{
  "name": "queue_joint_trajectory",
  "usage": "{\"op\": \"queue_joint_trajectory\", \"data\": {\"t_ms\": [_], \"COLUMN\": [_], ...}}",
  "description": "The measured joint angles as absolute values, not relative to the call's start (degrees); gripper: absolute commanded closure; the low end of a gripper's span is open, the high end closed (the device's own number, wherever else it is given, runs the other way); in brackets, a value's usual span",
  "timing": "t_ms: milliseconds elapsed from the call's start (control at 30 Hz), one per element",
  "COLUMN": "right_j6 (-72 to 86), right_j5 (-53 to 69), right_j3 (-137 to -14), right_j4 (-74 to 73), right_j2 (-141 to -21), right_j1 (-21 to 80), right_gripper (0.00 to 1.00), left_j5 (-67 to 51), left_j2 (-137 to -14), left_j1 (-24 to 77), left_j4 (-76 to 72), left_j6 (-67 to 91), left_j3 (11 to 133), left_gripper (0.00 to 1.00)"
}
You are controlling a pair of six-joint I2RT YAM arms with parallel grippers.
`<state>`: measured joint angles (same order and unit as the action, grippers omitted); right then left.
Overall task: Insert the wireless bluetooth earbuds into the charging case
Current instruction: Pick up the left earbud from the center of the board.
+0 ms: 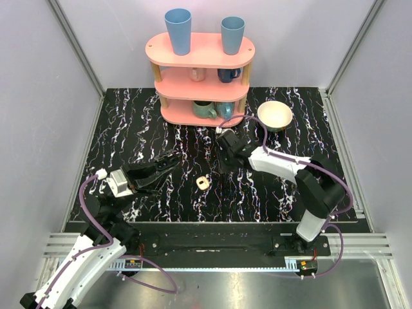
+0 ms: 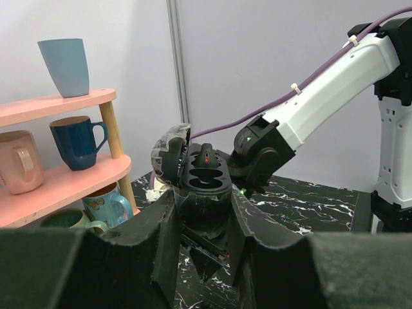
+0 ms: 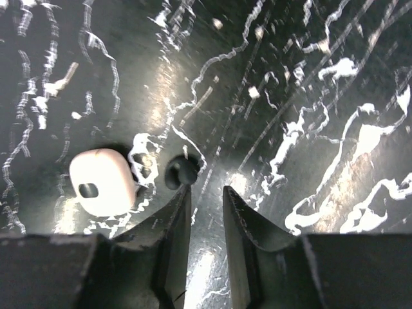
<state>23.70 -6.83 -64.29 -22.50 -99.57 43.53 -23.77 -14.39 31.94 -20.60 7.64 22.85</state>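
A cream-white block lies on the black marbled table between the two arms. In the right wrist view the block is a rounded square just left of my fingers. My right gripper [image 1: 220, 168] points down at the table just right of the block. Its jaws [image 3: 206, 190] stand a narrow gap apart with only table between them. A small dark round thing [image 3: 182, 172] lies at the left fingertip; I cannot tell what it is. No off-white earbud shows. My left gripper [image 1: 162, 168] holds the open black charging case, left of the block, facing the right gripper [image 2: 203, 273].
A pink three-tier shelf [image 1: 200, 80] with blue cups and mugs stands at the back middle; it also shows in the left wrist view [image 2: 58, 106]. A round cream bowl [image 1: 275, 115] sits to its right. Grey walls enclose the table.
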Motion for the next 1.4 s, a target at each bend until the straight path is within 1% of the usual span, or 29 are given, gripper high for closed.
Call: {"op": "queue_joint_trajectory", "data": {"t_ms": [133, 267, 400, 533, 767, 1400], "right_j6": [19.88, 16.67, 14.7, 13.28, 11.53, 10.04], "right_j5": [2.9, 12.62, 18.74, 22.33, 23.46, 20.4], "right_j3": [-65.36, -67.55, -67.92, -67.92, -67.92, -67.9], "right_j4": [-19.57, -16.82, -15.53, -15.33, -15.33, -16.69], "right_j2": [-99.39, -102.56, -105.97, -108.14, -108.51, -108.92], "right_j1": [40.29, 37.63, 37.3, 37.04, 36.82, 36.73], "right_gripper": [0.64, 0.64, 0.63, 0.63, 0.63, 0.65], "left_j5": [-23.79, -23.79, -23.79, -23.79, -23.77, -23.79], "left_j2": [-14.57, -15.25, -15.33, -15.33, -15.33, -15.49], "left_j1": [31.94, 31.94, 31.94, 31.94, 31.94, 31.94], "left_j4": [-20.75, -21.04, -21.06, -21.04, -21.04, -21.06], "left_j6": [7.88, 8.05, 8.05, 8.03, 8.03, 8.05], "left_j3": [22.85, 22.85, 22.85, 22.85, 22.85, 22.85], "left_gripper": [1.0, 1.0, 1.0, 1.0, 1.0, 1.0]}}
